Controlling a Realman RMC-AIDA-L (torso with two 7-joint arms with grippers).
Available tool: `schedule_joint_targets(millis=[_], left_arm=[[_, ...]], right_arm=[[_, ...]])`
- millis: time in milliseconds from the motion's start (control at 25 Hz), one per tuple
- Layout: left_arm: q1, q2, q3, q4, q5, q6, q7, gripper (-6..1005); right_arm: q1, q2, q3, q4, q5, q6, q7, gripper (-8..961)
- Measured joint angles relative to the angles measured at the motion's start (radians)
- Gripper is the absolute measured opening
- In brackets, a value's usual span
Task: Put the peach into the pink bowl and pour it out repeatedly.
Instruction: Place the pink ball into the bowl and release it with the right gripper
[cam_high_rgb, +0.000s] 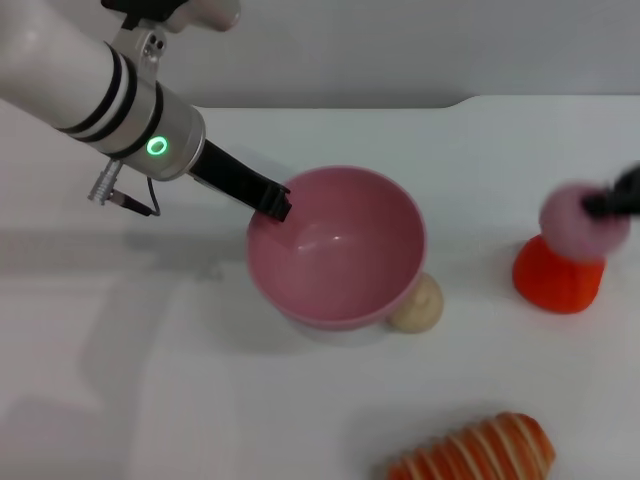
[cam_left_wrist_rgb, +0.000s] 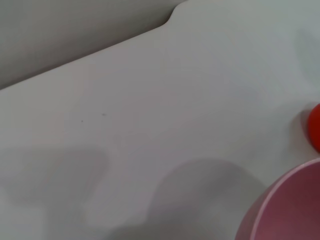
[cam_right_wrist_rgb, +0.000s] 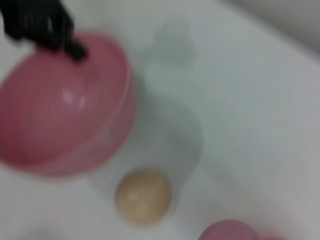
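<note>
From the head view, the left gripper pinches the pink bowl at its rim, tilting it off the table. The right gripper holds the peach above the orange fruit. A beige lump lies near the bowl. Left wrist view: the bowl's edge and part of the orange fruit show. Right wrist view: the bowl and the lump sit apart.
</note>
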Motion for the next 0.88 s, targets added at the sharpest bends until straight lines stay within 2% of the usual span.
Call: schedule_joint_targets(millis=[240, 360, 440, 680, 880], left_arm=[[-0.001, -0.002, 0.014, -0.006, -0.011, -0.016, 0.000, 42], [-0.002, -0.002, 0.017, -0.016, -0.022, -0.025, 0.000, 42], [-0.006, -0.002, 0.018, -0.024, -0.029, -0.030, 0.001, 42], [-0.010, -0.002, 0.018, -0.029, -0.037, -0.043, 0.001, 42], [-0.011, -0.002, 0.026, -0.031, -0.051, -0.053, 0.002, 42]], right_arm=[[0.012, -0.004, 0.080, -0.067, 0.218, 0.057, 0.005, 43], [0.015, -0.005, 0.081, -0.060, 0.332, 0.074, 0.001, 51], [0.025, 0.003, 0.061, -0.032, 0.383, 0.077, -0.006, 57], [0.062, 0.036, -0.002, 0.063, 0.406, 0.089, -0.068, 73], [0.087, 0.042, -0.048, 0.135, 0.413, 0.101, -0.091, 86]])
